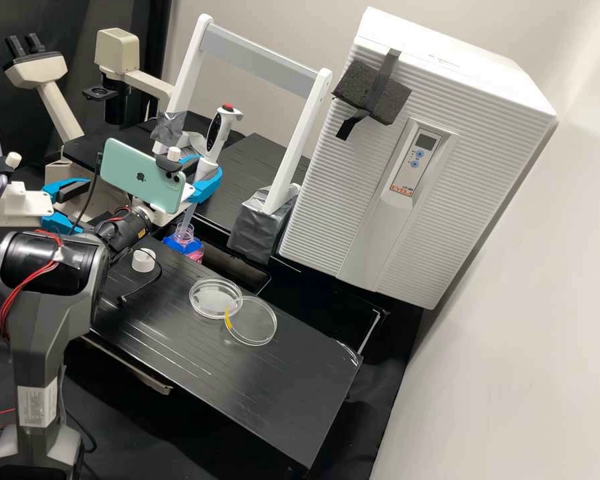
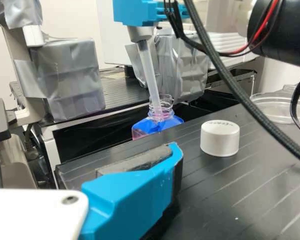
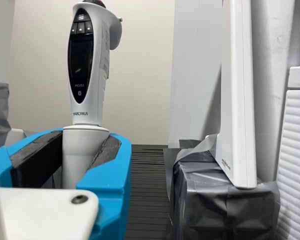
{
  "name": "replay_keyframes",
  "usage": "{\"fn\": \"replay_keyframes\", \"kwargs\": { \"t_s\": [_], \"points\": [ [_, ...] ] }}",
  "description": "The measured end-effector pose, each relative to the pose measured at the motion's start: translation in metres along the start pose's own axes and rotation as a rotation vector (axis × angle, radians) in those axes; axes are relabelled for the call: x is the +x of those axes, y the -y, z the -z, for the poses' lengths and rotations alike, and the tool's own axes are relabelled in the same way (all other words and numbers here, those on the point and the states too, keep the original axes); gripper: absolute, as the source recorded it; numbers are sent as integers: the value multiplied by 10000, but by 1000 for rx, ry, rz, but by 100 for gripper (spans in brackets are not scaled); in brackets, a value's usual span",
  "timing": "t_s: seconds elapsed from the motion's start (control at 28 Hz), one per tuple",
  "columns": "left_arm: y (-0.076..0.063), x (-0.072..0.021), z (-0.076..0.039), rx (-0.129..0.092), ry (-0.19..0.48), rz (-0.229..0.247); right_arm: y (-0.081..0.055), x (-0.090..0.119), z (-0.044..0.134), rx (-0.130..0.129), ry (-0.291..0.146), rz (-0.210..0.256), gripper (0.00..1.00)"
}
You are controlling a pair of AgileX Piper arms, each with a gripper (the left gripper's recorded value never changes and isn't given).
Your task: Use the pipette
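Right gripper (image 3: 74, 156) clamped on electronic pipette (image 3: 87, 65), tip inside pink-liquid bottle (image 2: 156, 125), left gripper (image 1: 63, 205) spread, empty, far left

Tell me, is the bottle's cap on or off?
Off. The bottle has an open neck with the pipette reaching into it, and the white cap stands apart on the bench.
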Motion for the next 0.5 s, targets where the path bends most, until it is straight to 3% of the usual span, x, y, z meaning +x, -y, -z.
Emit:
{"fn": "replay_keyframes", "kwargs": {
  "t_s": [0.25,0.5],
  "points": [
    [0,0,0,-2,0,0,-44,-7,25,8,-2,3,0],
    [6,-11,-2,-3,3,-6,-429,-64,176,58,-41,-74,0]
  ]
}}
